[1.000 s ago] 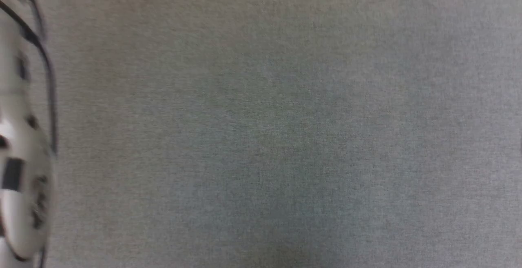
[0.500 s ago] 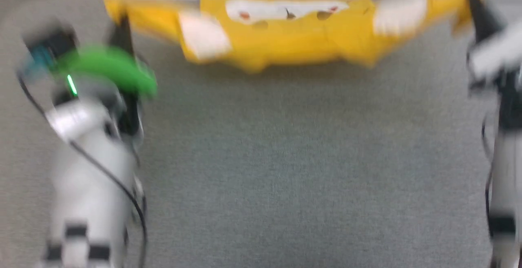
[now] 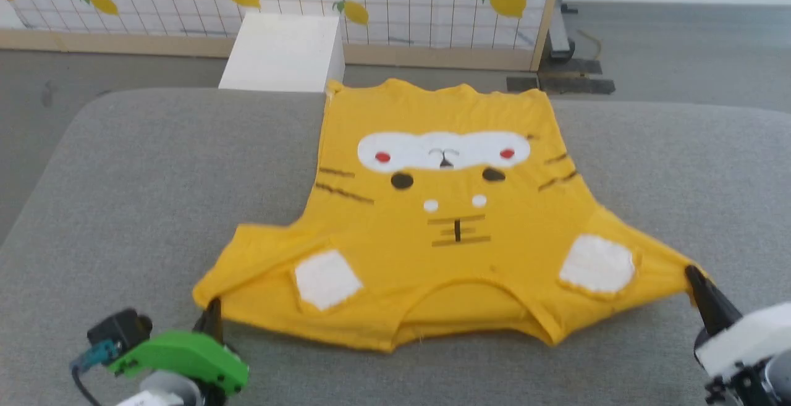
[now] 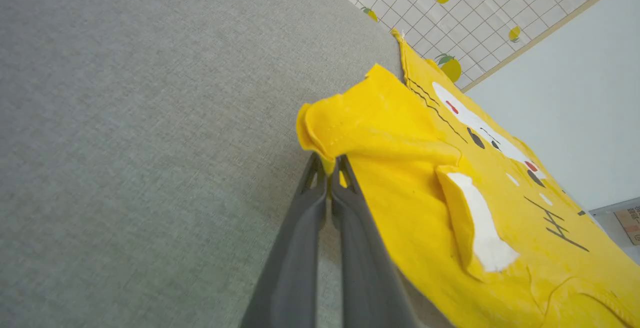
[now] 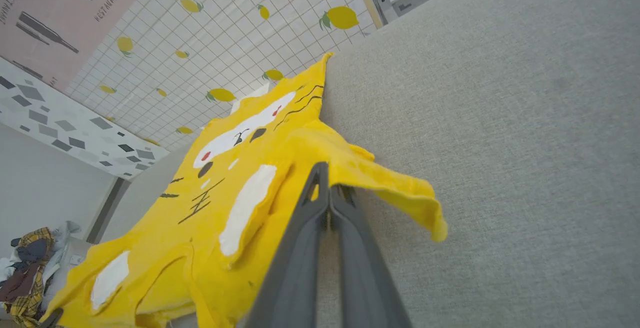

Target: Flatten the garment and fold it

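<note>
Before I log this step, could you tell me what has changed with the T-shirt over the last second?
The T-shirt, earlier bunched in a taut band, now lies spread out on the grey cushion, collar nearest the robot. The head camera moved too. Unchanged: the jaws of the left gripper and right gripper stay shut on the sleeves.

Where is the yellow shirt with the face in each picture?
Head view: shirt in the middle, on the grey surface.
Left wrist view: shirt on the right, down to the corner.
Right wrist view: shirt left and centre.
Shared landmark: lemon-print screen beyond its far end.
</note>
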